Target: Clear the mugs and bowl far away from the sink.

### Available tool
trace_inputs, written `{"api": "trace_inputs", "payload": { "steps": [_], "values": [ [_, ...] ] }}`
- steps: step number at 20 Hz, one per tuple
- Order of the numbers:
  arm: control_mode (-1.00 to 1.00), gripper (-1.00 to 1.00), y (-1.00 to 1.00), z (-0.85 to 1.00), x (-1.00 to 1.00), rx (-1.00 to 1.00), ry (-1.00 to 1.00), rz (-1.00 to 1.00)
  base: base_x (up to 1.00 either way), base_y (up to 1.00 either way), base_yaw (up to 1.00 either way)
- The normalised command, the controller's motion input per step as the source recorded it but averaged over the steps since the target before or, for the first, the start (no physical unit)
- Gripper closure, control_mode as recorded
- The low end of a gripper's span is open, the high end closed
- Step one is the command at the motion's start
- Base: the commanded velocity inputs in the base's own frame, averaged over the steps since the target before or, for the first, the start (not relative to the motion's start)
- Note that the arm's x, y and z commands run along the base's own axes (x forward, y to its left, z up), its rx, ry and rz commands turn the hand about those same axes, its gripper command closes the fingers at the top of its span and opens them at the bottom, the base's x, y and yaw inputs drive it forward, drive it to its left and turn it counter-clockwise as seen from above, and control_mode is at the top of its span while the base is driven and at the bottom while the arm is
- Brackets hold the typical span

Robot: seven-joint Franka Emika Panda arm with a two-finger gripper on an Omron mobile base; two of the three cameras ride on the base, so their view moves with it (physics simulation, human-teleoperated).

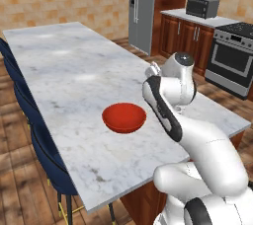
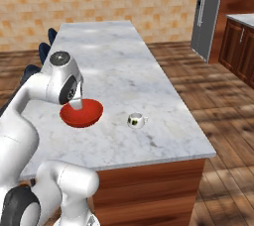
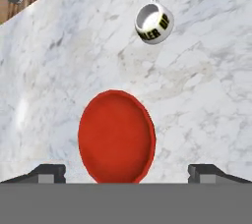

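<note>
- The gripper [image 3: 126, 173] of the white arm hangs above the near part of the marble island counter [image 1: 74, 71], looking down at a slant; its two dark fingertips [image 3: 48, 173] stand far apart with nothing between them, so the jaws are released and hold nothing.
- The wide shallow glossy red bowl [image 3: 116, 136] sits upright on the counter off to one side of the hand, between the two fingertips in the hand view and touching neither.
- In the left base view the red bowl [image 1: 124, 117] lies toward the near end of the counter, roughly midway between its two long edges, just beside the arm's forearm.
- In the right base view the arm's wrist covers the bowl's [image 2: 82, 112] left rim.
- The squat rounded white mug with a dark yellowish mark [image 2: 136, 120] stands upright on the counter near the bowl but clear of it, closer to the long edge that faces the open wooden floor.
- In the hand view that mug [image 3: 154, 22] shows a white inside and dark lettering on its side.
- Dark blue chairs [image 1: 29, 115] line the counter's other long edge.
- Well beyond the counter stand a grey refrigerator [image 1: 142, 9], a steel stove [image 1: 231, 56] and a dark microwave [image 1: 201, 7] on a wooden cabinet.
</note>
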Motion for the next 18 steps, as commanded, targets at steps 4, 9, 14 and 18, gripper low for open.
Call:
{"api": "trace_inputs", "payload": {
  "steps": [4, 9, 14, 18],
  "values": [
    [-1.0, -1.0, 0.01, 0.16, -0.93, -0.02, -0.39, 0.01, 0.0, 0.0, 0.0],
    [-1.0, -1.0, 0.0, 0.39, -0.66, 0.0, -0.11, 0.01, 0.0, 0.0, 0.0],
    [-1.0, -1.0, 0.0, 0.63, -0.64, 0.0, 0.01, -0.03, 0.0, 0.0, 0.0],
    [-1.0, -1.0, -0.01, 0.56, -0.63, 0.0, 0.04, -0.06, 0.0, 0.0, 0.0]
  ]
}}
